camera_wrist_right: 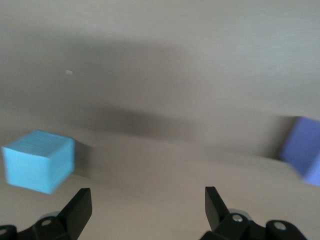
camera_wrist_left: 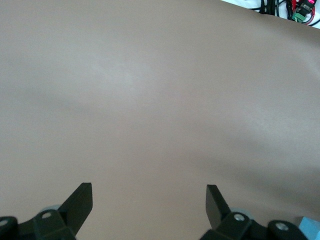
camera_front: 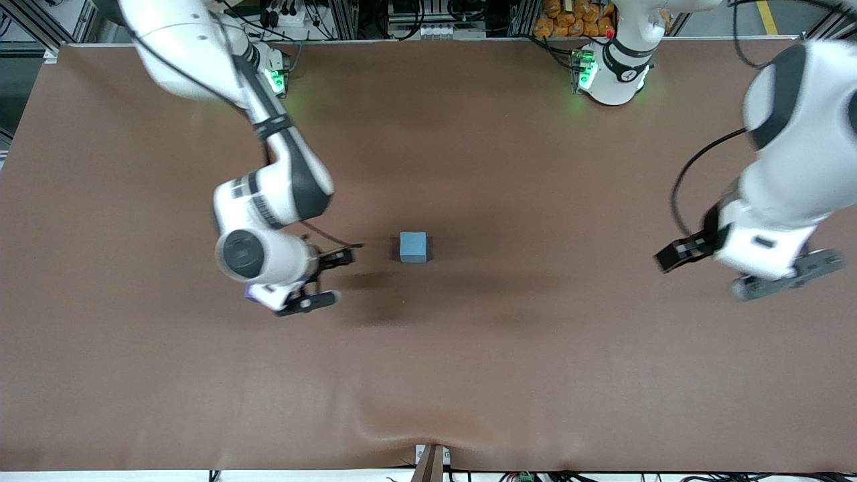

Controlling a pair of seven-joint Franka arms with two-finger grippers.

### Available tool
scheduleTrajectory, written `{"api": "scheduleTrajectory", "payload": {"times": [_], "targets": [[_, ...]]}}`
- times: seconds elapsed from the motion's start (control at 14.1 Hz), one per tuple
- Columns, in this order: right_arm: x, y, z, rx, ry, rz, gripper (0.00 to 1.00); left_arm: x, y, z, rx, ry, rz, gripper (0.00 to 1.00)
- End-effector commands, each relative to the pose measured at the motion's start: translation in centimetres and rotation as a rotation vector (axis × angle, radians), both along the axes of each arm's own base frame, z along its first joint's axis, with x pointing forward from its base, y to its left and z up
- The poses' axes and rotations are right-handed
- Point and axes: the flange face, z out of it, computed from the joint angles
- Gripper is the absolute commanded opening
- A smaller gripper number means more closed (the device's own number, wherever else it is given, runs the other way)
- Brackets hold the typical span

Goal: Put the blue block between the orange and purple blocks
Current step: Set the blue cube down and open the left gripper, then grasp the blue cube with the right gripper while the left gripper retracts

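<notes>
The fingers (camera_wrist_right: 80, 207) of the right gripper (camera_front: 320, 280) are wide apart and hold nothing. This gripper hangs over the desk (camera_front: 469, 368), just beside the blue block (camera_front: 413, 247), toward the right arm's end. I think the fingers stand wide so the block can fit between them when the arm goes to pick it up.

The blue block sits flat on the desk, near the middle, and nothing touches it. In the right wrist view it shows off to one side of the fingers, not between them. So I think the gripper has to line up with it first.

The purple block (camera_wrist_right: 302, 152) shows in the right wrist view, cut off at the edge. In the front view only a tiny purple bit (camera_front: 252, 292) peeks out from under the right arm's hand. The rest is hidden by the arm.

The left gripper (camera_front: 756, 268) is up over the bare desk at the left arm's end, well apart from the blue block. Its fingers (camera_wrist_left: 80, 202) are wide apart too and hold nothing. This arm is moving.

The orange block cannot be seen in any view. It may be hidden under one of the arms, but I cannot tell. So the gap where the blue block should go cannot be seen yet.
</notes>
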Motion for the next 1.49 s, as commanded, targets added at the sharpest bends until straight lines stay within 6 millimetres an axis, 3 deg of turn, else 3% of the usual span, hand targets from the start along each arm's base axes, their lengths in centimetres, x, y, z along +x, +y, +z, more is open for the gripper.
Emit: {"api": "scheduleTrajectory", "payload": {"times": [0.0,0.14,0.35,0.5,0.64,0.85,0.99,1.42], "targets": [[-1.3,4.4,-0.6,0.0,-0.04,-0.082,1.0,-2.1,2.8,2.5,-0.037,0.024,-0.04,1.0],[-3.1,8.6,-1.8,0.009,-0.089,-0.071,1.0,-2.9,4.4,3.6,-0.05,0.033,-0.036,1.0],[-6.0,13.8,-4.2,0.014,-0.136,-0.096,1.0,-3.5,4.6,4.7,-0.049,0.024,-0.036,1.0],[-7.3,15.6,-6.0,0.006,-0.16,-0.105,1.0,-3.7,4.7,5.2,-0.048,0.015,-0.038,1.0],[-7.8,15.5,-7.2,-0.014,-0.149,-0.106,1.0,-4.1,5.0,5.8,-0.047,0.01,-0.04,1.0],[-7.8,15.4,-7.5,-0.038,-0.166,-0.067,1.0,-4.6,5.4,6.6,-0.04,0.004,-0.068,1.0],[-7.6,15.1,-7.3,-0.048,-0.169,-0.063,1.0,-4.9,6.7,7.4,-0.045,-0.008,-0.095,1.0],[-7.7,15.4,-6.6,-0.038,-0.17,-0.072,1.0,-9.1,7.8,6.9,-0.027,0.025,-0.118,1.0]]}}
